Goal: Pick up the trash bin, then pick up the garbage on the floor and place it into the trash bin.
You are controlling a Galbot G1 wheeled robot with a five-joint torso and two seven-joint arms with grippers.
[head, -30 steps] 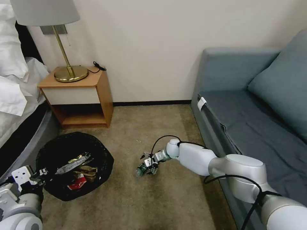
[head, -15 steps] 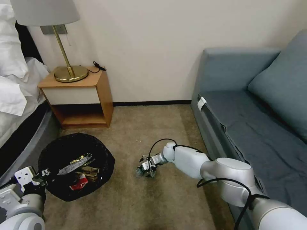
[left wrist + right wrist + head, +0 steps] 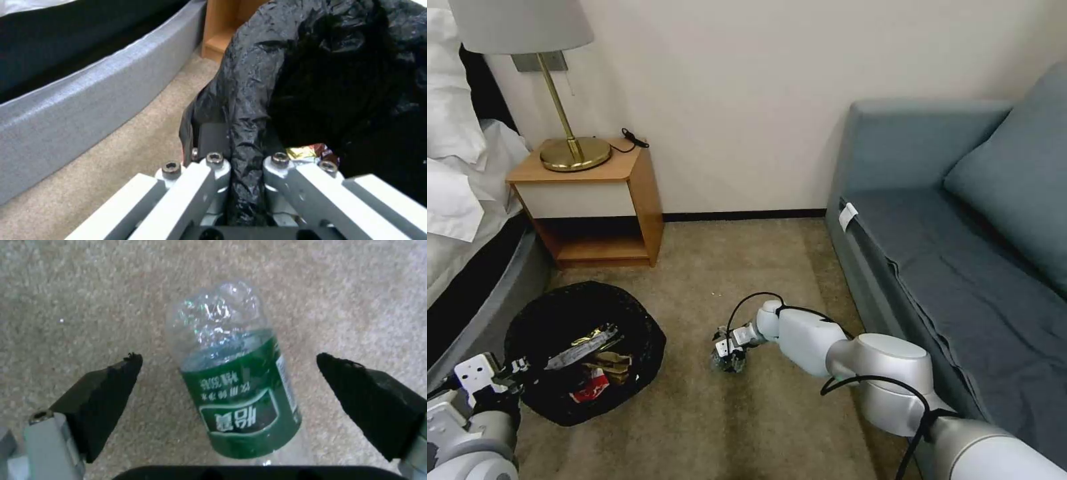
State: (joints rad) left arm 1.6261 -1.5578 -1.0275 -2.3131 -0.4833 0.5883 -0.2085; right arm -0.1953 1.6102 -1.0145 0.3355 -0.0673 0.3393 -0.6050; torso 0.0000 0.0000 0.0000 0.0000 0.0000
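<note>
While the trash bin (image 3: 584,350) was held at the near left, its black-bagged rim was seen clamped between the closed fingers (image 3: 213,166) of the left gripper (image 3: 245,163), and the bin was kept beside the grey bed base (image 3: 80,100). Inside the bag, a gold wrapper (image 3: 587,337), a red-and-white wrapper (image 3: 590,387) and what appeared to be a brown wrapper (image 3: 610,363) were made out, though the pieces were crowded together. Just right of the bin, low over the carpet (image 3: 714,427), the right gripper (image 3: 229,373) was spread wide, its two black fingertips (image 3: 104,390) set on either side of the clear green-labelled bottle (image 3: 233,380) without touching it. The bottle was seen lying on its side on the carpet between them. Farther back, a wooden nightstand (image 3: 594,200) with a brass lamp (image 3: 570,150) was placed against the wall, and a blue sofa (image 3: 960,220) was set along the right.
</note>
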